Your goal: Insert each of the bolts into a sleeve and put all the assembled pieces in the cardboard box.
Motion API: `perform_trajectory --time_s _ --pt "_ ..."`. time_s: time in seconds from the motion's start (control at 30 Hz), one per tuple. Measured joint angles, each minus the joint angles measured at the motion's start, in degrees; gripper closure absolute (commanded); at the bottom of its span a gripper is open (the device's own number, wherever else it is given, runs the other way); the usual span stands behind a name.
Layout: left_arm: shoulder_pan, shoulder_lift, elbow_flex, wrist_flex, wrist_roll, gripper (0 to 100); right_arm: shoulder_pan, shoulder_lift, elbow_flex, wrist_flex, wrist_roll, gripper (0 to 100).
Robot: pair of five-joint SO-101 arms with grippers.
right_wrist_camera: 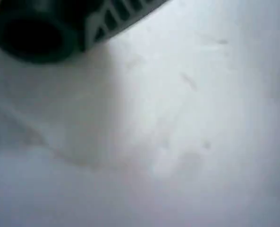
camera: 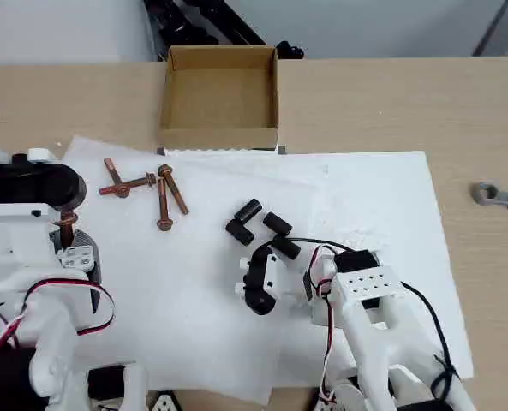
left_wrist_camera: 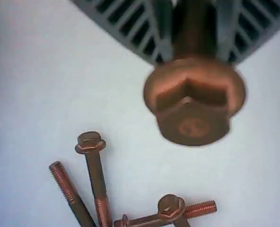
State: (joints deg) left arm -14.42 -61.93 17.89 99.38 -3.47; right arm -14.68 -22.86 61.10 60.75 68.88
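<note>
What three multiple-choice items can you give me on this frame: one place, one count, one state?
1. Where is the cardboard box?
A. at the far edge of the white sheet
B. between the two arms
C. on the sheet's near right corner

2. How many loose bolts lie on the sheet?
A. two
B. four
C. six

3. What state is the left tool in?
A. open and empty
B. shut on a sleeve
C. shut on a bolt

Answers:
1 A: the high view shows the box against the sheet's far edge.
2 B: four lie in a cluster near the box.
3 C: the left wrist view shows the copper bolt's shank clamped, with its head hanging below.
</note>
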Motion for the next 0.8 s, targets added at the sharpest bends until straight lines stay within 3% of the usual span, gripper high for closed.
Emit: perform_trajectory --time_s 0.1,0.3,0.63,0.8 --pt "0.00 0.00 0.00 0.00 0.00 99 0.00 0.00 0.00 0.09 0.00 81.6" --pt "0.00 0.00 0.00 0.00 0.00 99 0.44 -0.09 -0.26 -0.44 0.00 99.8" --pt "0.00 0.00 0.00 0.00 0.00 99 0.62 -0.88 -0.44 -0.70 -0.53 99.6" --pt "0.00 0.00 0.00 0.00 0.00 99 2.90 -2.73 -3.34 0.26 -9.05 99.6"
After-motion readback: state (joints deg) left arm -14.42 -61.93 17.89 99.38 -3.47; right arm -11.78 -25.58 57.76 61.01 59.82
